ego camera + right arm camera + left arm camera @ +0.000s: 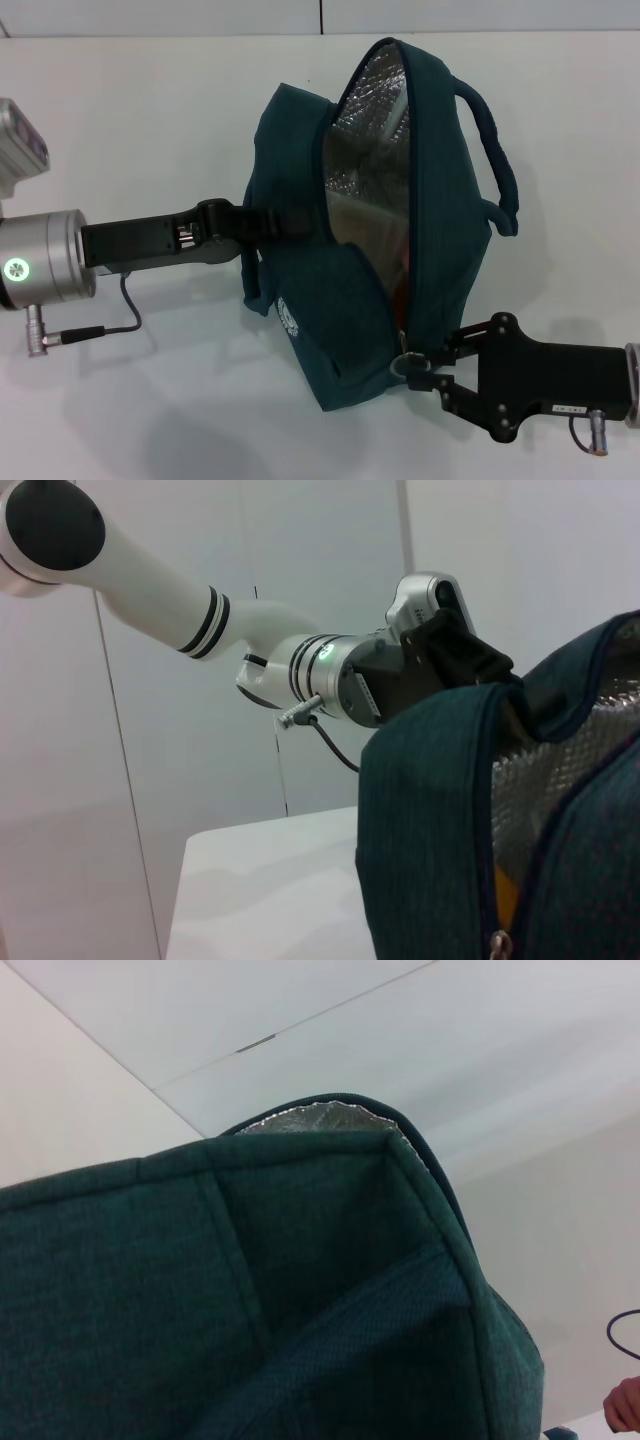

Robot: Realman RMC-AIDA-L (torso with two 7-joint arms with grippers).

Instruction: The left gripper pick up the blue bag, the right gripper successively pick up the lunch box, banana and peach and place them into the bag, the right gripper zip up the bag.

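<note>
The blue bag (310,300) stands on the white table, mouth open, its silver foil lining (370,150) showing. My left gripper (232,222) comes in from the left and is shut on the bag's open rim. My right gripper (424,368) is at the bag's lower right corner, its fingertips part open at the ring zipper pull (405,366). The right wrist view shows the bag (430,810), the left gripper (470,660) and a yellow-orange sliver (505,900) inside the opening. Teal fabric of the bag (250,1310) fills the left wrist view. The lunch box, banana and peach are hidden.
The white table (150,400) stretches under the bag. A black cable (110,325) hangs under the left wrist. The bag's second handle (495,150) sticks out on the far right side. A pinkish thing (625,1405) sits at the left wrist view's edge; I cannot tell what it is.
</note>
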